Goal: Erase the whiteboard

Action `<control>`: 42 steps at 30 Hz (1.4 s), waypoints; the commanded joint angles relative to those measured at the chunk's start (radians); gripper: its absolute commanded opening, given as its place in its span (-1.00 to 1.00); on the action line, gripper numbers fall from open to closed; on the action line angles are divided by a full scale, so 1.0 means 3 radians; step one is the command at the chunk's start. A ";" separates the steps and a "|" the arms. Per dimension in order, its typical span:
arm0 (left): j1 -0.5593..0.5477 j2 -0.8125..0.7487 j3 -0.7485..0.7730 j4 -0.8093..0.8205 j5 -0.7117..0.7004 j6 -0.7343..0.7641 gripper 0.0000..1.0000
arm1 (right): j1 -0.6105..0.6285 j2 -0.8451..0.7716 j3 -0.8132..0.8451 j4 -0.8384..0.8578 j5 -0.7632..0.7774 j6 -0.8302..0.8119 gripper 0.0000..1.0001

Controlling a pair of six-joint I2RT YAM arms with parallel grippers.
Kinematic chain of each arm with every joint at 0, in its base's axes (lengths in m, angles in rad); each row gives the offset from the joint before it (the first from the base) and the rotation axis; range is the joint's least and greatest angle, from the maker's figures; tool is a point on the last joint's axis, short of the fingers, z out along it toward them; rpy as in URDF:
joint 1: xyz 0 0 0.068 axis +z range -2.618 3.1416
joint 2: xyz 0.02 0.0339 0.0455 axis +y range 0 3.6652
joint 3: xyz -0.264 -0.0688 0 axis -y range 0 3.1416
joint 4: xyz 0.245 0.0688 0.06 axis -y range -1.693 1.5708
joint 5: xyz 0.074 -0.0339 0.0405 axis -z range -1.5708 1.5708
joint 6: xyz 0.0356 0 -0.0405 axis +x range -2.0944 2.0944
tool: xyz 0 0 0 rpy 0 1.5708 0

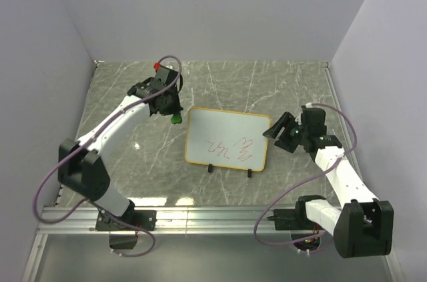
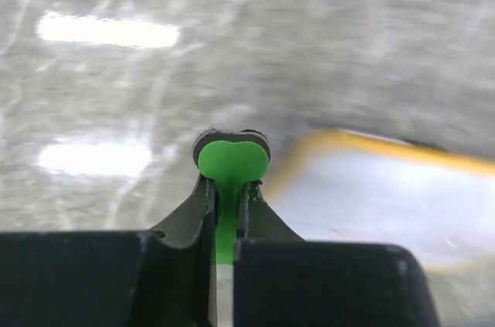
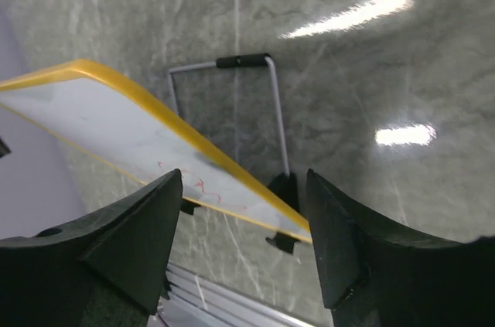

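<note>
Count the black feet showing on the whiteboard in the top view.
2, both at the whiteboard's near edge: left foot, right foot. Others may hide under the board.

A grey marble-patterned table (image 1: 280, 89) with pale veins is filling the middle of the top view and is forming the background of both wrist views. Plain pale walls are closing it in: a back wall (image 1: 213, 9) across the upper part of the frame, a left wall (image 1: 33, 95) and a right wall (image 1: 390, 62) at the sides. A silvery metal rail (image 1: 220, 217) is running along the lower edge of the table. Lamp reflections are glaring off the tabletop: one bright bar (image 2: 108, 32) at the upper left of the left wrist view, a second patch (image 2: 94, 158) below it, and a slanting streak (image 3: 348, 14) at the upper right of the right wrist view. A small green eraser block (image 1: 176, 119) is showing left of centre in the top view; in the left wrist view it (image 2: 232, 161) is sitting in the middle of the frame, rounded at the top and backed by a dark rim.
</note>
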 commanded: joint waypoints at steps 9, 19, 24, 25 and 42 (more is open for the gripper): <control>-0.1100 -0.0290 0.0025 0.0027 0.0229 -0.0538 -0.99 | -0.0029 -0.0300 -0.0828 0.1641 -0.0470 0.0332 0.16; -0.1892 0.0584 0.0623 0.0108 0.0137 -0.0686 -0.99 | -0.0029 -0.0525 -0.1176 0.1708 -0.0445 0.0220 -0.25; -0.2041 0.1038 0.0935 0.0186 0.0158 -0.0819 -0.99 | -0.0029 -0.0648 -0.1370 0.1770 -0.0460 0.0163 -0.36; -0.2102 0.1095 0.1046 0.0135 0.0076 -0.0834 -0.99 | -0.0029 -0.0668 -0.1441 0.1800 -0.0480 0.0153 -0.39; -0.2542 0.1480 0.0971 -0.0009 -0.0808 -0.1396 -0.99 | -0.0029 -0.1256 -0.1872 0.1770 -0.0562 0.0163 -1.00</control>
